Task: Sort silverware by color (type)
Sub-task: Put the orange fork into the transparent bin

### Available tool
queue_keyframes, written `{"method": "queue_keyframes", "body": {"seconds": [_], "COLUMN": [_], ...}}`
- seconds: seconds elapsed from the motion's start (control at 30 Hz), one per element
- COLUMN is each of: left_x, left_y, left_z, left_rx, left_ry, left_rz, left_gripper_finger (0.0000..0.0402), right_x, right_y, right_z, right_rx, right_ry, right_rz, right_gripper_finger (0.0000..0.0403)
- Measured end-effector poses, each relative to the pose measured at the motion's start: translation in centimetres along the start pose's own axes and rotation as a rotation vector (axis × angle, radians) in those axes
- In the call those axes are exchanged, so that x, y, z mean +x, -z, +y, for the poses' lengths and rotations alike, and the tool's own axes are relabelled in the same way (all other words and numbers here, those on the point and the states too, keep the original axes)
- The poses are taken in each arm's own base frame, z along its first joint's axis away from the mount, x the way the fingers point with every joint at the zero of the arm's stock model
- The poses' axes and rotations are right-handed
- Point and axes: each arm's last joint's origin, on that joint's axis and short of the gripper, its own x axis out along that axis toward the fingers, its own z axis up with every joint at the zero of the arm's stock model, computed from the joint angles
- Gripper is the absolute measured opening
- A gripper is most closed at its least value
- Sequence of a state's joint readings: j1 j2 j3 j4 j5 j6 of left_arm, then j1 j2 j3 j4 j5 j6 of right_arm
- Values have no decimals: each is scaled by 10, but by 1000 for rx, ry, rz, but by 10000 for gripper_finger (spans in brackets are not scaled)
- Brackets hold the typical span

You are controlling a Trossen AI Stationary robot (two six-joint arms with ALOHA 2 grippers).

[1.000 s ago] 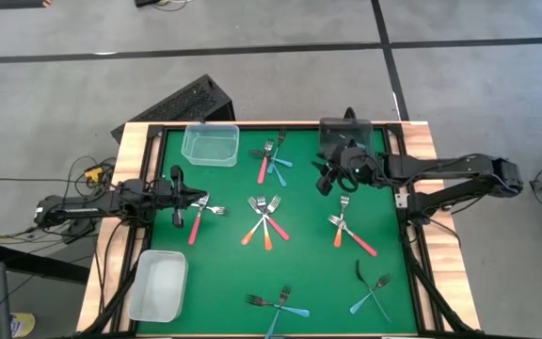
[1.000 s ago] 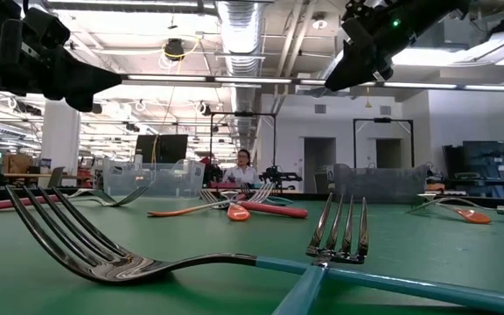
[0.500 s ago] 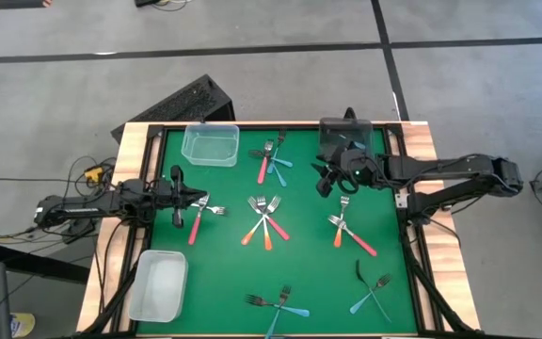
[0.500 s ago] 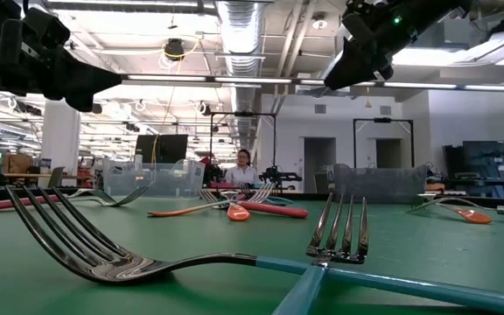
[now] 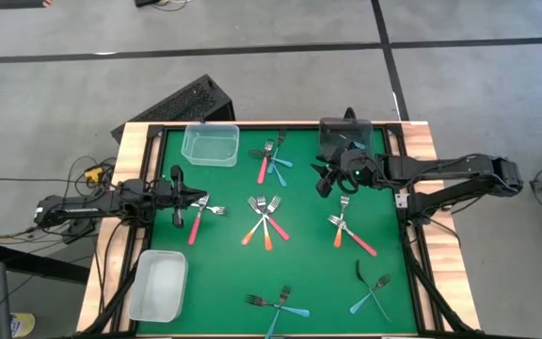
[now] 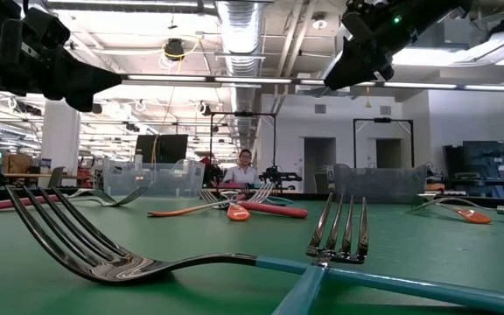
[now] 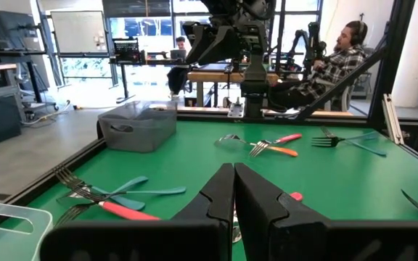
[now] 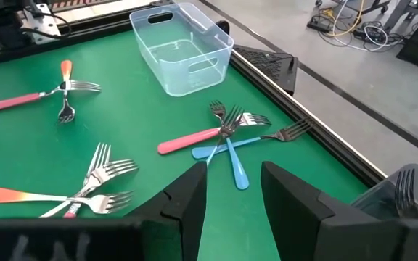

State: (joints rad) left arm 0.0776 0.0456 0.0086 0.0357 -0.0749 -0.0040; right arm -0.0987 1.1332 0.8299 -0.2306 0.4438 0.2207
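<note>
Looking straight down, the green table [image 5: 309,282] carries small forks in scattered clusters. The left gripper [image 5: 178,218] sits at the table's left edge with its jaws pressed together, just beside a red-handled fork [image 5: 196,224] that lies crossed by another fork; whether they touch cannot be told. The right gripper [image 5: 325,185] hangs over the far right part of the mat, near a dark bin [image 5: 345,133], with its jaws parted and nothing between them. An orange-and-red pair of forks [image 5: 346,231] lies nearer the front than this gripper, well apart from it. A central cluster [image 5: 265,221] of red and orange forks lies between the two arms, and blue-handled forks [image 5: 280,306] rest near the front edge. A clear bin [image 5: 210,145] stands at the far left of the mat, another clear bin [image 5: 158,285] at the near left corner.

From table height, both grippers hang above the mat, the right one [image 6: 339,74] high in the picture, clear of the forks. Blue-handled forks [image 6: 322,262] lie close to the camera.

Through the left wrist camera, the closed fingers [image 7: 220,199] meet with no gap; a red handle [image 7: 122,211] lies on the mat beside them, not gripped.

Through the right wrist camera, the spread fingers [image 8: 191,196] frame bare mat; a red and blue fork cluster [image 8: 223,138] lies beyond the tips, near the clear bin [image 8: 180,47].
</note>
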Motion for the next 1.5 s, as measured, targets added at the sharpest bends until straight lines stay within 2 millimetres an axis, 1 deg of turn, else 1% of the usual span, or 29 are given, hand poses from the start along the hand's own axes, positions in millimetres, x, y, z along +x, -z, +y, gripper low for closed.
{"method": "queue_keyframes", "body": {"seconds": [1.27,1.5], "left_x": [0,0], "left_y": [0,0], "left_z": [0,0], "left_rx": [0,0], "left_ry": [0,0], "left_rz": [0,0], "left_gripper_finger": [0,0], "right_x": [-1,-1], "right_y": [1,4], "right_z": [2,1], "right_rx": [-8,-21], "right_ry": [-7,0], "right_rz": [2,32], "right_gripper_finger": [156,156]}}
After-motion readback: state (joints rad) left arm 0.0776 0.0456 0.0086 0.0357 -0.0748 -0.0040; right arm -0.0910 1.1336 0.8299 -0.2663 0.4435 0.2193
